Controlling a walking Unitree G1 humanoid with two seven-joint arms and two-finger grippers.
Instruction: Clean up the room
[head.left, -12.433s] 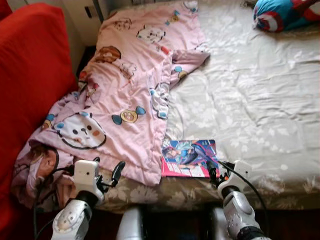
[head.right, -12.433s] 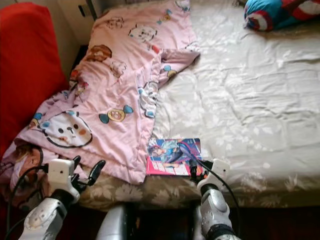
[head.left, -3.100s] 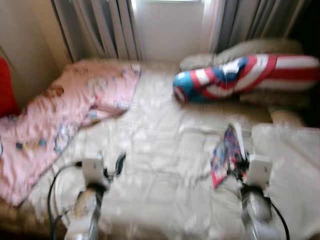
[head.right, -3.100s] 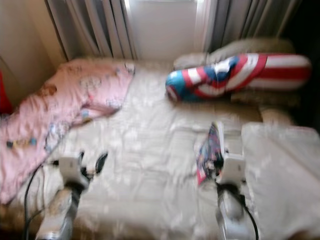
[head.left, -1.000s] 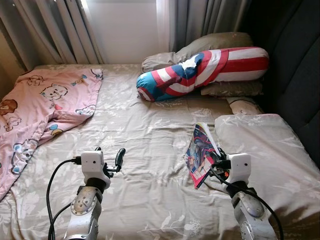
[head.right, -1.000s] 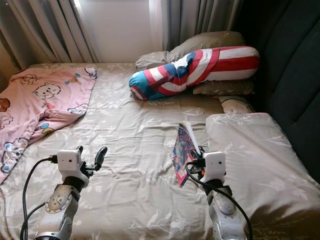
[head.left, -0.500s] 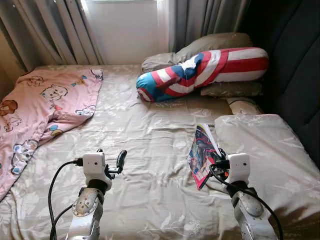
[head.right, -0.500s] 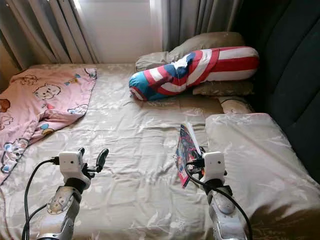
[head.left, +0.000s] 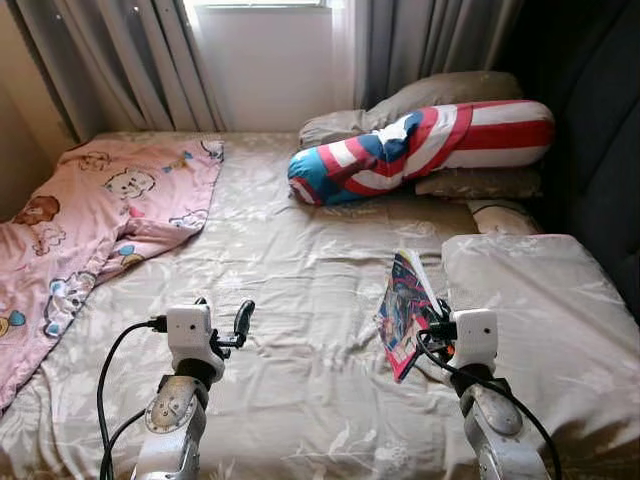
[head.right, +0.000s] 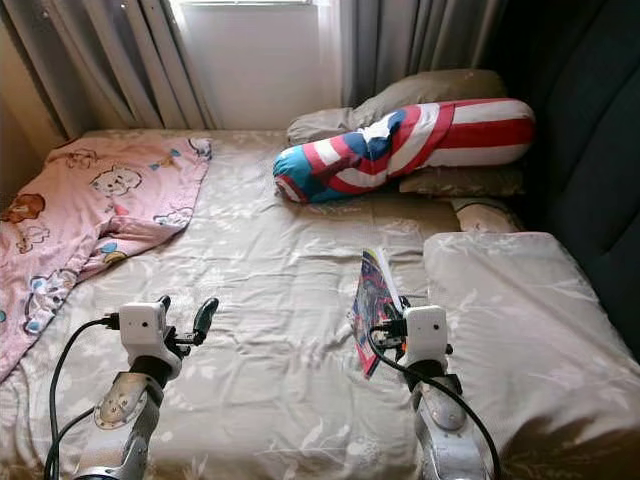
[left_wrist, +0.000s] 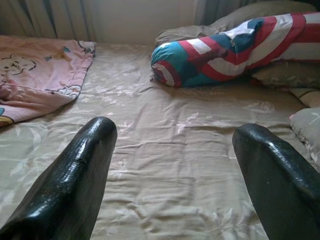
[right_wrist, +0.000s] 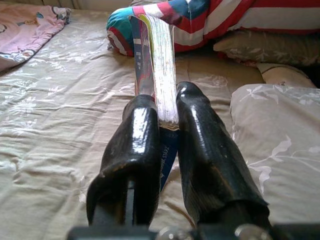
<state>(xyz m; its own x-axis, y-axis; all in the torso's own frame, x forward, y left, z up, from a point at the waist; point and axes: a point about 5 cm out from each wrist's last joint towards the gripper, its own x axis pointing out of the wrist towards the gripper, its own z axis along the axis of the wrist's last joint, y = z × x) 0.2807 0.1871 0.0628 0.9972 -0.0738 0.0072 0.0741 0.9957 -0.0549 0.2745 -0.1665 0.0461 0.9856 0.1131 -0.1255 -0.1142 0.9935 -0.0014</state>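
A wide stretch of beige floral bedsheet (head.left: 300, 300) lies open below the right gripper (right_wrist: 167, 112), clamped on an upright colourful glossy comic book (head.left: 403, 310), while the left gripper (left_wrist: 175, 165) gapes wide with nothing in it.

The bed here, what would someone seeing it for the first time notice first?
Probably the red, white and blue striped bolster pillow lying at the head of the bed under the window. Next, the colourful book held upright in the right gripper above the sheet, and the pink cartoon blanket on the bed's left side.
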